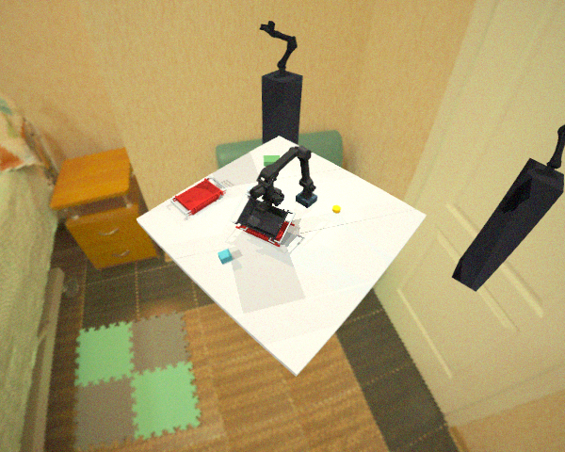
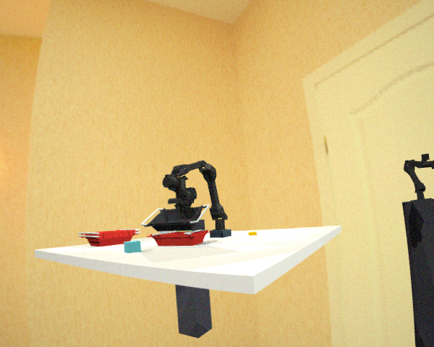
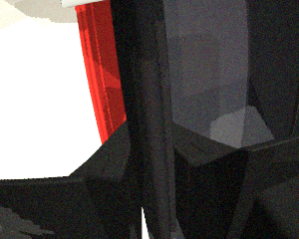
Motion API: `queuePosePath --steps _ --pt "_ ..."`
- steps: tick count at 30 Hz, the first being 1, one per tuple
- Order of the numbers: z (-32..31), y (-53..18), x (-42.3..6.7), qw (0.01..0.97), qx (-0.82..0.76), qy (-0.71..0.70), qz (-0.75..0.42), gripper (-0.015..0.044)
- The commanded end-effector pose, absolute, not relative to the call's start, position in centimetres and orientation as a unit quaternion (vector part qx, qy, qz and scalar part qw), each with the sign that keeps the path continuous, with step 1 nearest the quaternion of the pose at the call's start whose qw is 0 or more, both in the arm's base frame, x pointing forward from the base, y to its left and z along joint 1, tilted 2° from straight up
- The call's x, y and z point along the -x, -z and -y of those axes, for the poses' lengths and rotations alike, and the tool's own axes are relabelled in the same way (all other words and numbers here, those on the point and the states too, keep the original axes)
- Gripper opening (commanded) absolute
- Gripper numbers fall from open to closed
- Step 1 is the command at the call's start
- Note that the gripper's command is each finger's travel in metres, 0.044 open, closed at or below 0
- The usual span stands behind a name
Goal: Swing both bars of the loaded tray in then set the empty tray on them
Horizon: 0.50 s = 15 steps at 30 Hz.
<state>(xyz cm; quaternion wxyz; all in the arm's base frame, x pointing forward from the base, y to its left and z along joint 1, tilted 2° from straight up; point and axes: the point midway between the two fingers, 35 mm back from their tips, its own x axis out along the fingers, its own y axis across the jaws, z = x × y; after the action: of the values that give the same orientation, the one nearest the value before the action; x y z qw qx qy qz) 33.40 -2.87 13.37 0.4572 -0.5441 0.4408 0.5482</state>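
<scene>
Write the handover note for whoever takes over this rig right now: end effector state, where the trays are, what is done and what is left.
End effector: shut on the dark tray, held in the air.
Dark tray: directly above the red tray near the arm's base, not yet resting on it; its own wire bars stick out at its ends.
Second red tray: apart, towards the table's far-left side.
Done: dark tray picked up and brought over the red tray.
Left: lower it level onto the bars, check that it does not drop inside, release. The lower tray's bars are too small to confirm.
</scene>
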Motion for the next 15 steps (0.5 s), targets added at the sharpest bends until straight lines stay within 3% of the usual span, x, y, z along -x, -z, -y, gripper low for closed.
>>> queuePosePath --steps 1,15 --pt "2.83 -13.06 -33.53 0.460 0.548 -0.547 -0.436 0.0000" --pt "2.92 -12.16 -33.03 0.459 0.548 -0.547 -0.436 0.0000"
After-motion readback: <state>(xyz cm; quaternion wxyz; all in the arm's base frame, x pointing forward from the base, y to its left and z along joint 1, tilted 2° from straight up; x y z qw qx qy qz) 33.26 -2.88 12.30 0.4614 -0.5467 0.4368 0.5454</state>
